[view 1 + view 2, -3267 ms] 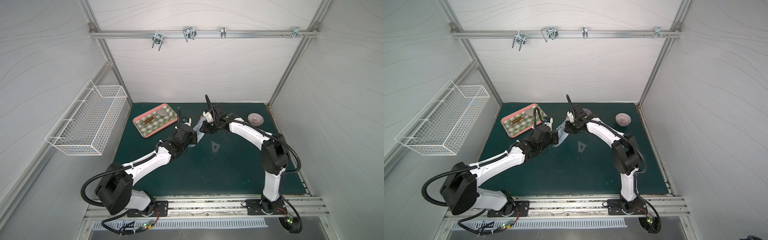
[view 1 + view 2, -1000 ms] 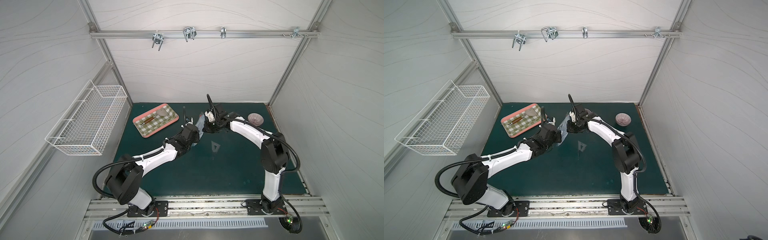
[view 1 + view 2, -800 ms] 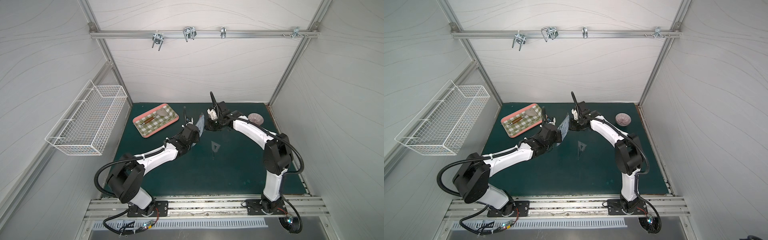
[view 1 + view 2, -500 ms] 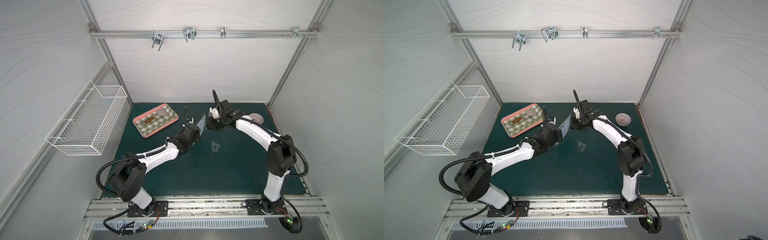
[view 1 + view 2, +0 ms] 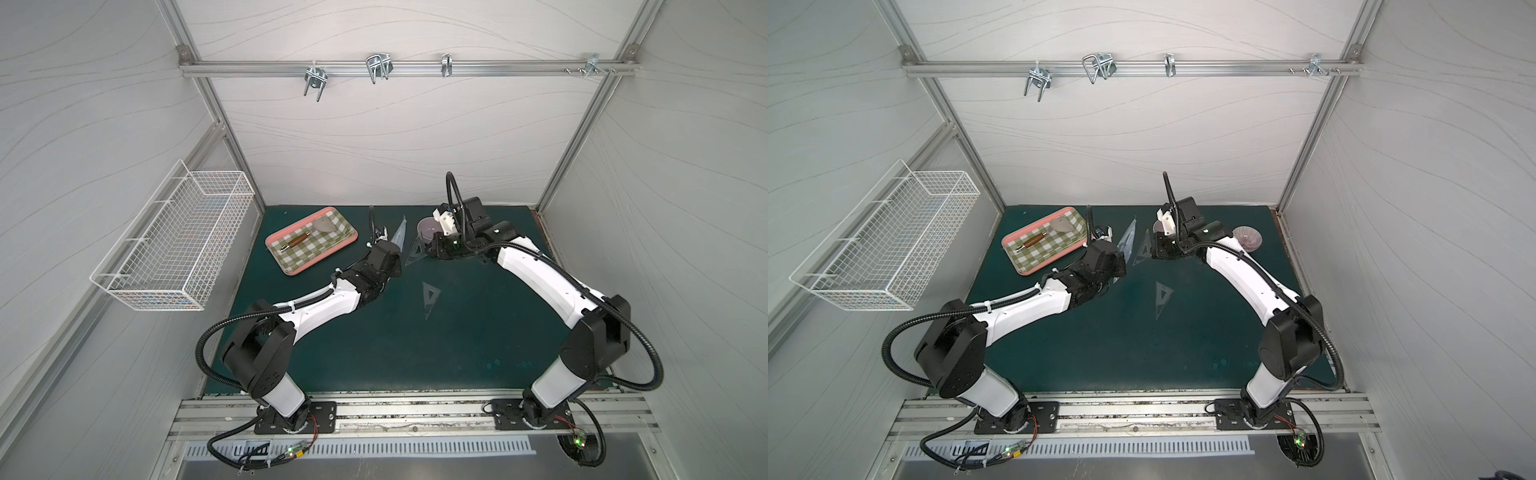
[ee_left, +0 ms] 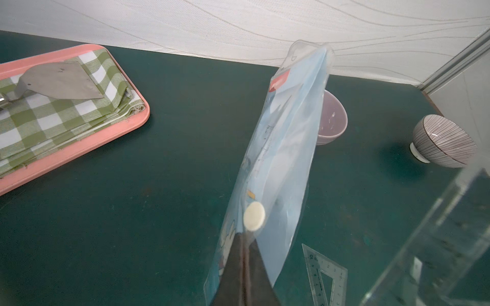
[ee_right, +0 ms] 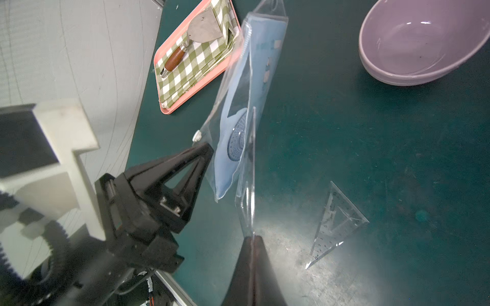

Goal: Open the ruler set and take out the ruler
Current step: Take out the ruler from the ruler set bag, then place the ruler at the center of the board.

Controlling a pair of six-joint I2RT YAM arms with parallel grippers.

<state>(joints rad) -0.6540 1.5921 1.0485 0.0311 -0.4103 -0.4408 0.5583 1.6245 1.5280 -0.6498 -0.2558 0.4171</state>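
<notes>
Upper centre of both top views: your left gripper (image 6: 245,245) was clamped on the low end of the ruler set (image 6: 281,148), right by its white snap (image 6: 254,218). It held the ruler set clear of the mat (image 5: 415,353) and tilted, hang tab (image 6: 305,53) uppermost, between the tray (image 5: 272,249) at frame left and your right gripper (image 7: 252,239) at frame right. That gripper was shut on the corner of a clear set square (image 7: 246,206), lifted just beside the ruler set but apart from it. A second set square (image 5: 430,296) lay flat on the mat nearer frame centre. Through the sleeve (image 7: 212,124) a protractor (image 7: 236,140) was plain, and a fine scale along one edge looked like the ruler (image 6: 265,148), so the job seemed unfinished. Expect the ruler set to weigh almost nothing and to flop: thin, slick film round a bendy card (image 7: 265,66), liable to slide out of a light pinch or crumple under a hard one. The ruler itself should be stiff, thin, smooth and easy to scratch or snap. You would do best to keep the pinch on the film beside the snap, where the mouth seemed to be, and to take the ruler flat across its end there, drawing it straight out along the sleeve.
</notes>
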